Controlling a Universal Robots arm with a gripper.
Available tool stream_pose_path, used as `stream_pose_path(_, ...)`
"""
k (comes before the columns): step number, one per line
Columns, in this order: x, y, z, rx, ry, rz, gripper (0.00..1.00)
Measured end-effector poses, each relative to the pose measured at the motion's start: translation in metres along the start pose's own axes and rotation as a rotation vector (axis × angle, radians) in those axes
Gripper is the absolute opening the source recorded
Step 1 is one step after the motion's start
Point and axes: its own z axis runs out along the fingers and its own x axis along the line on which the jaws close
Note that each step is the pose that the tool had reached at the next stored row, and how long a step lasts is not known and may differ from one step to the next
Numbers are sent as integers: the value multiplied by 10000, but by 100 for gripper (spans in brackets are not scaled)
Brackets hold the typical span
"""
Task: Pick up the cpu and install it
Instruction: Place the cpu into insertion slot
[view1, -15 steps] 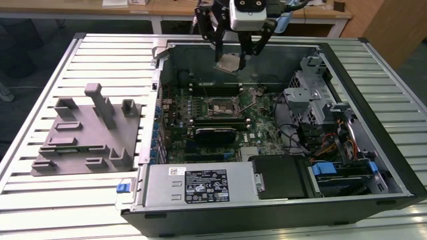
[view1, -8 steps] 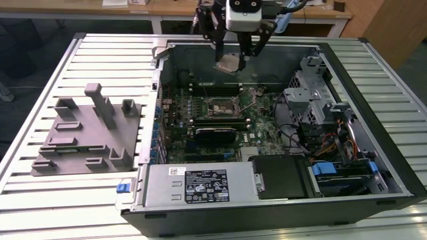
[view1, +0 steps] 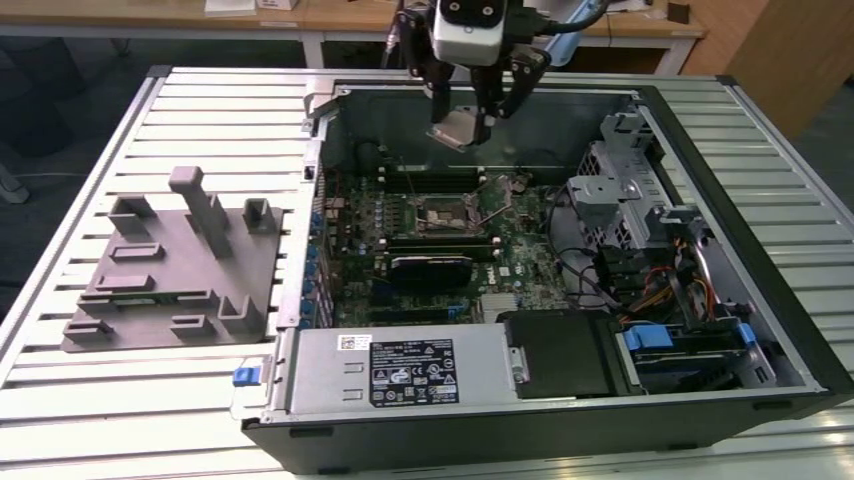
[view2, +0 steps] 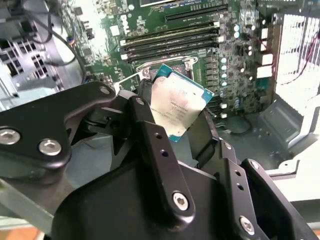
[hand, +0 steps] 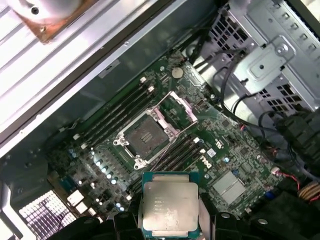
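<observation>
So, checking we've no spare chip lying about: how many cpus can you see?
1. The cpu is clamped in the gripper above the open computer case; the socket inside sits open and empty.

The gripper is black (silver screws), its wrist white

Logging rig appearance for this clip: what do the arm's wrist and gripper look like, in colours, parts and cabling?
The gripper has a pale silver-grey housing with a dark top section. Its fingers are matte black linkage bars, flat with small holes, joined by silver screws. A thin dark cable runs beside the housing in the exterior view.
</observation>
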Motion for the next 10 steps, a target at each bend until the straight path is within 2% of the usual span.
stream_pose_path(10, 0, -1, 39, 19, -40, 1814, 53)
